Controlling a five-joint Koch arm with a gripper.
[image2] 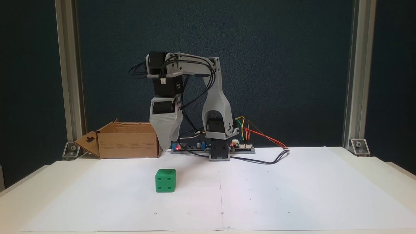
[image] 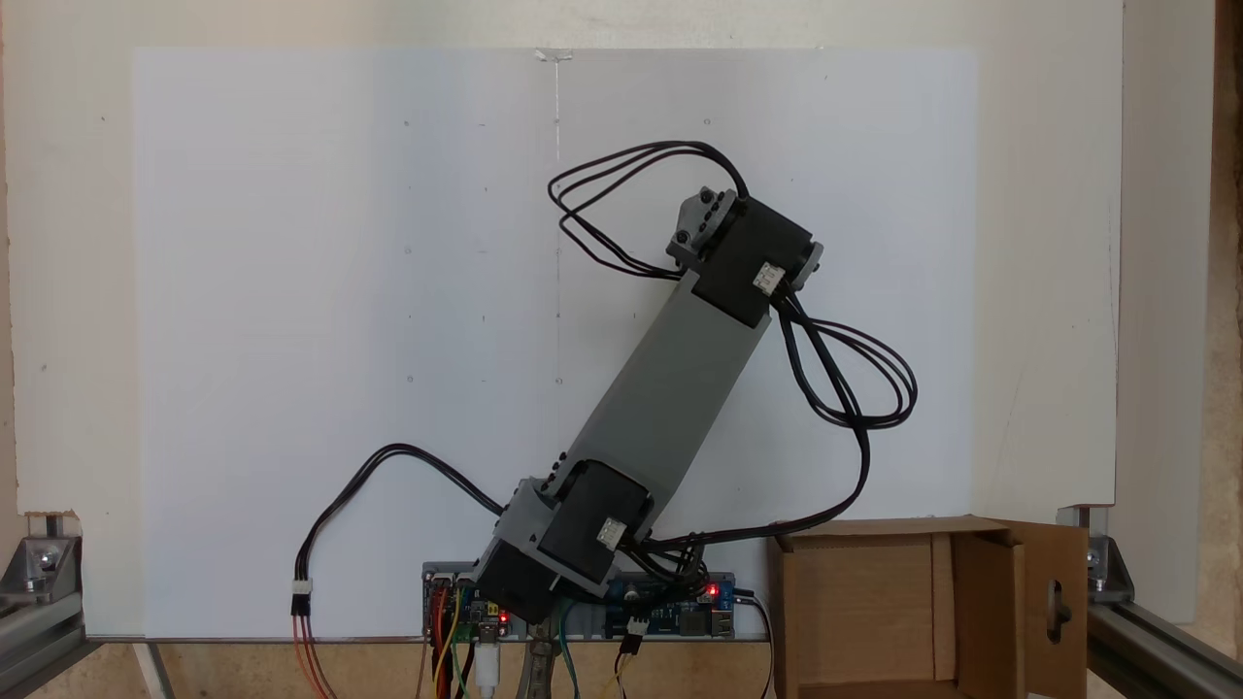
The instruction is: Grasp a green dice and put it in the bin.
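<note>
The green dice [image2: 165, 180] rests on the white paper in a fixed view, left of centre, with several pips showing on its front face. My gripper [image2: 166, 147] points straight down above the dice with a clear gap between them, and nothing shows in it. Its grey jaws overlap into one tapered shape, so their state is unclear. The bin [image2: 128, 143], a brown cardboard box, stands behind and left of the dice, its flap with the handle hole folded outward. From above, the bin [image: 855, 607] sits at the lower right beside the arm's base.
The arm's base and circuit boards [image2: 242, 147] with coloured wires sit at the back of the table. Black cables [image: 855, 369] loop out from the arm. Metal frame posts [image2: 352, 74] stand at both sides. White paper [image2: 292, 195] covers the table.
</note>
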